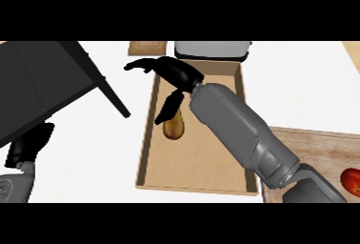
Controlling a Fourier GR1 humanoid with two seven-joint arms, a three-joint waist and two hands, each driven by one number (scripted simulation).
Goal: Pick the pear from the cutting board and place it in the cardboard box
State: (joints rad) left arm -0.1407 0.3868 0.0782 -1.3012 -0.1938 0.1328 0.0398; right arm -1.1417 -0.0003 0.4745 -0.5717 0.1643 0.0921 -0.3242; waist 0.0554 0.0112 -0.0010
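Placing step nearly done: pear (pixel 174 127) lies inside cardboard box (pixel 193 169), left-centre. Right hand (pixel 175 71) above box's far end, fingers loosely spread, holding nothing. Left hand (pixel 28 145) rests near-left, fingers unclear. Next: lift right arm clear without knocking box.

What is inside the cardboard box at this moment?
A brownish pear lies on the floor of the cardboard box, below the right hand. The forearm crosses the box's right side, hiding that part of its floor.
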